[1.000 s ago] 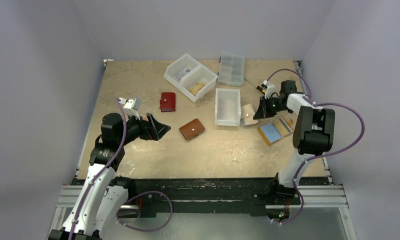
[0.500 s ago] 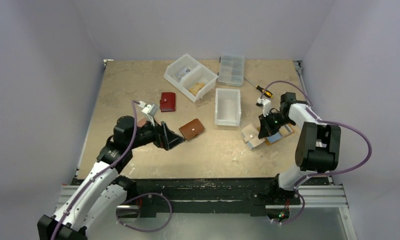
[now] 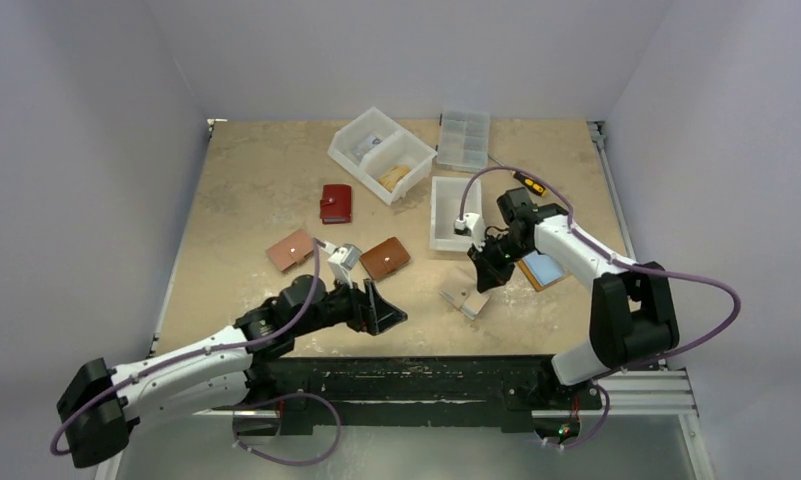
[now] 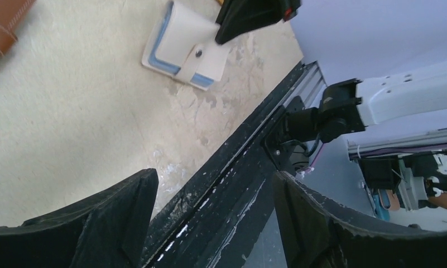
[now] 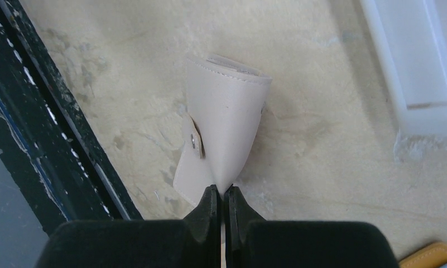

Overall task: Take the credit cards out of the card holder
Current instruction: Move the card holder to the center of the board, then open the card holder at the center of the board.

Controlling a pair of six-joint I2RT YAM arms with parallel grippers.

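The cream card holder [image 3: 465, 299] lies folded near the table's front edge, with light blue card edges [image 4: 158, 34] showing along its side in the left wrist view. My right gripper [image 3: 481, 283] is shut on the holder's flap edge [image 5: 226, 111], the jaws pinched together [image 5: 221, 192]. My left gripper [image 3: 393, 312] is open and empty, left of the holder and over the front edge [image 4: 215, 190]. A light blue card [image 3: 542, 268] on an orange backing lies right of the right gripper, partly hidden by the arm.
A brown wallet [image 3: 384, 258], a pink holder [image 3: 289, 250] and a red wallet [image 3: 336, 203] lie left of centre. A white bin [image 3: 455, 213] stands behind the right gripper. A two-part bin [image 3: 381, 154] and a clear organiser [image 3: 464, 140] stand at the back. The black front rail [image 3: 416, 365] is close.
My right gripper has brought the cream holder from the right side to the front centre. My left arm has swung right and forward, uncovering the pink holder.
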